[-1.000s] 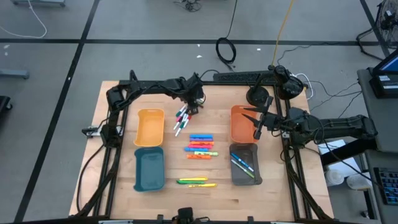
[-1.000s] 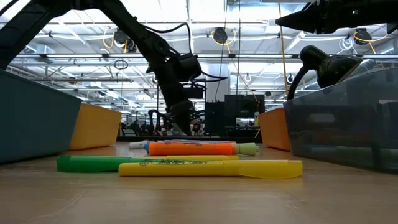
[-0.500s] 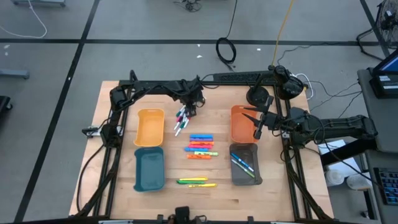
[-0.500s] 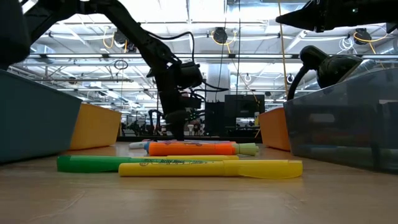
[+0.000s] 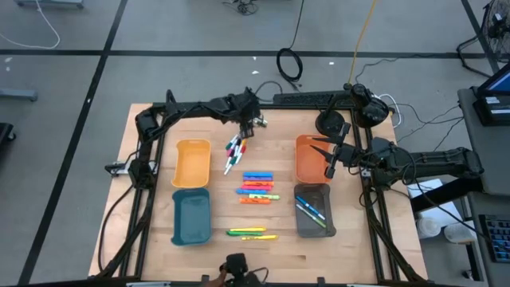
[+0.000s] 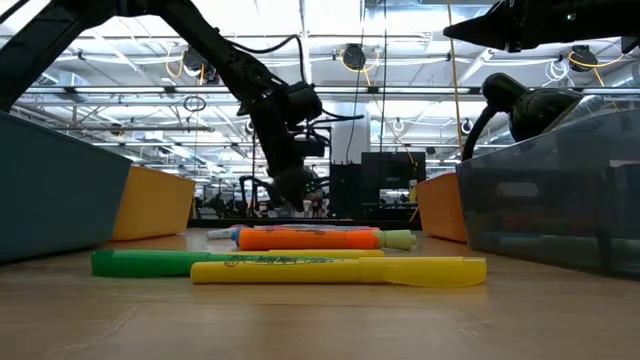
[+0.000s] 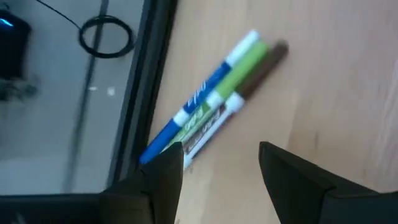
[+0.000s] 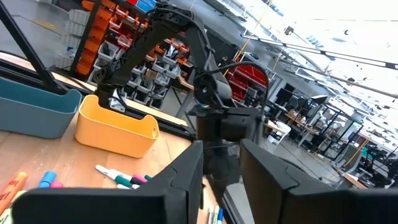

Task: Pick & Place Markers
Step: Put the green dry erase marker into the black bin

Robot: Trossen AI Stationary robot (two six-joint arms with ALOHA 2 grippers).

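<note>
Right, from the high view: my left gripper (image 5: 251, 119) hangs near the table's far edge, and the loose bunch of thin markers (image 5: 233, 151) lies just short of its fingertips, back toward the yellow tray (image 5: 192, 163). The right gripper (image 5: 329, 165) waits over the orange tray (image 5: 307, 151), well away from that bunch, so the left arm is the nearer one. I count four trays, the other two being the teal tray (image 5: 191, 217) and the grey tray (image 5: 313, 219). Three highlighters, one green and two yellow, lie alone (image 5: 251, 233) near the front.

Low view: the left gripper (image 6: 290, 190) hangs behind a green highlighter (image 6: 150, 262), a yellow highlighter (image 6: 340, 270) and an orange highlighter (image 6: 310, 238).

Left wrist view: the jaws stand wide and empty. Three markers (image 7: 217, 99), blue, green and brown, lie side by side straight ahead of the fingers, their long axis slanting away, with their near ends at one fingertip (image 7: 168, 168).

Right wrist view: a narrow gap, and I see nothing in it.
</note>
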